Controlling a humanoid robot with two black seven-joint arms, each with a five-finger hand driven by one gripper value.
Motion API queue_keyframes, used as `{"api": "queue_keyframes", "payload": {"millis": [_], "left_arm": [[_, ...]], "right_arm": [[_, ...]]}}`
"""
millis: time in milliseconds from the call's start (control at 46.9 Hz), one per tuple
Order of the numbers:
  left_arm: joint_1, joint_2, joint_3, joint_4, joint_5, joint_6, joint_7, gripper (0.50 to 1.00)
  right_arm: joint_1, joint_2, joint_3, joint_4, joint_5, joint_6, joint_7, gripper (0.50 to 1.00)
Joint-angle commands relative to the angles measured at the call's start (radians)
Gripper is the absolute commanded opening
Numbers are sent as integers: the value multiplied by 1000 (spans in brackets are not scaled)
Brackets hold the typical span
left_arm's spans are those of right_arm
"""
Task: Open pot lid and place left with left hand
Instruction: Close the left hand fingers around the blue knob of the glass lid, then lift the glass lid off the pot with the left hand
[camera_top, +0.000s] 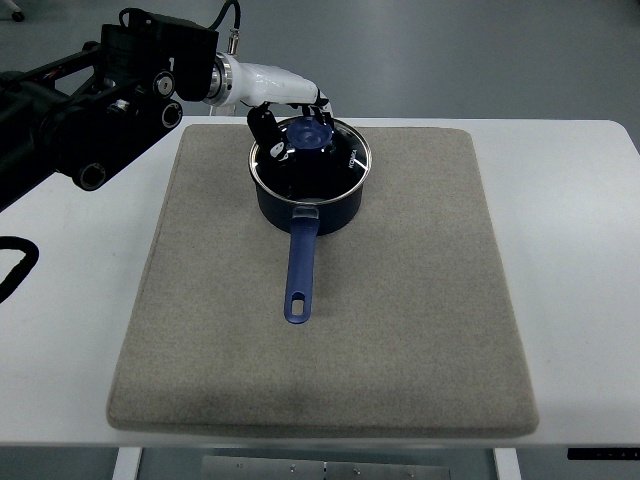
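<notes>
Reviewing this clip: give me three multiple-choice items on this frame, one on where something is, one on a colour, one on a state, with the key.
1. Where does the pot stand on the mat?
A. Near its far edge
B. At its near right corner
C. Off it, on the bare table

2. What colour is the pot's long handle?
A. Red
B. Blue
C. Yellow

3. What is the state of the lid?
A. Lying on the mat left of the pot
B. Held high above the table
C. On the pot, with the left hand at its knob

Key: 1 A, the pot sits close to the mat's far edge. 2 B, the handle pointing toward the camera is blue. 3 C, the glass lid covers the pot and the fingers are around the knob.
</notes>
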Motion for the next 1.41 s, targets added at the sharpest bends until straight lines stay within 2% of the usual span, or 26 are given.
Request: {"api": "queue_keyframes", "payload": {"millis": [0,213,320,384,426,640,746,810,959,1194,1386], "left_arm": [[0,0,0,0,0,0,0,819],[0,-3,0,0,0,1,0,774],[2,-3,0,0,2,0,0,707],[4,-3,0,0,2,1,0,698],[4,-3,0,0,2,0,0,669],[7,-2,0,0,0,1,0,600],[5,-3,-2,0,0,1,0,585],[4,-2,-3,2,0,1,0,546],[0,1,-12,0,-11,1,0,501],[-12,9,-15,-3,-15,0,0,500],[-35,18,-21,-8,-26,-50,0,500]], "right_arm": [[0,0,-1,1,1,0,0,917],[0,0,0,1,-1,0,0,917],[0,0,-1,1,-1,0,0,917],[0,0,0,1,1,0,0,917],[0,0,0,0,-1,0,0,917],[0,0,0,1,1,0,0,917],[0,0,0,1,1,0,0,917],[0,0,0,0,1,0,0,917],[0,0,-1,1,1,0,0,917],[0,0,0,0,-1,0,0,917],[0,0,0,1,1,0,0,917]]}}
